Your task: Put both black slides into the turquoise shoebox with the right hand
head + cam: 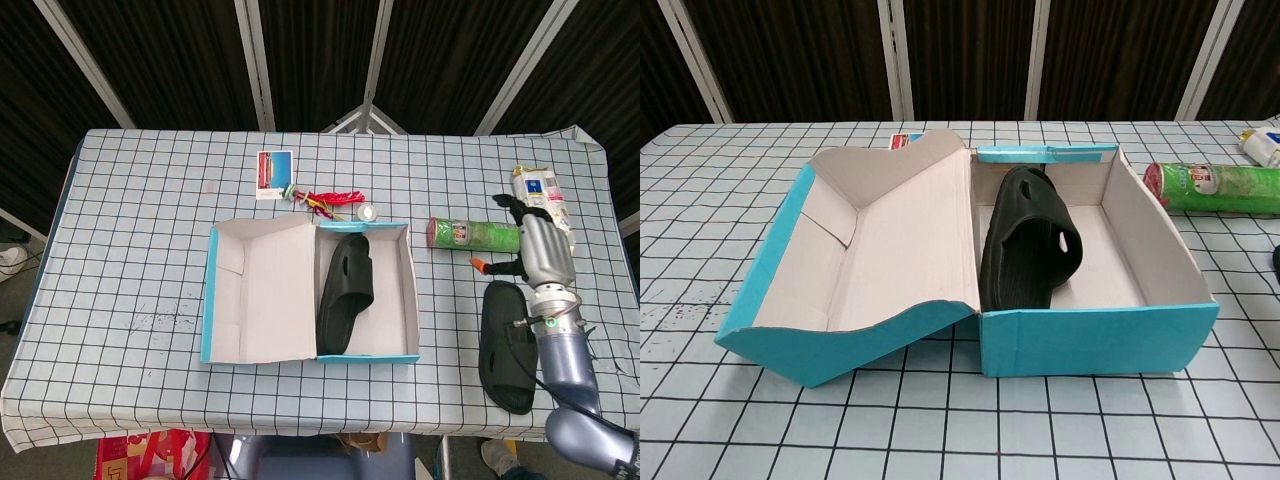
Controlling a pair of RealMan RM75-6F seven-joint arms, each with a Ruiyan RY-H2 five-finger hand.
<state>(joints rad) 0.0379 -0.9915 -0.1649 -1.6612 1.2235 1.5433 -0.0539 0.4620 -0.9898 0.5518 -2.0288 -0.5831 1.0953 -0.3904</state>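
Observation:
The turquoise shoebox (pixel 412 300) (pixel 1100 335) lies open at the table's middle, its lid folded out to the left. One black slide (pixel 345 290) (pixel 1030 250) stands on its side inside, leaning against the left wall. The other black slide (pixel 508 345) lies flat on the cloth to the right of the box; only its edge (pixel 1276 258) shows in the chest view. My right hand (pixel 535 245) hovers just beyond that slide's far end, fingers spread, holding nothing. The chest view does not show it. My left hand is out of sight.
A green chip can (pixel 477 235) (pixel 1215 187) lies between the box and my right hand. A snack packet (pixel 543 210) sits behind the hand. A card (pixel 274 170), red trinkets (pixel 335 200) and a small white object (pixel 368 212) lie beyond the box.

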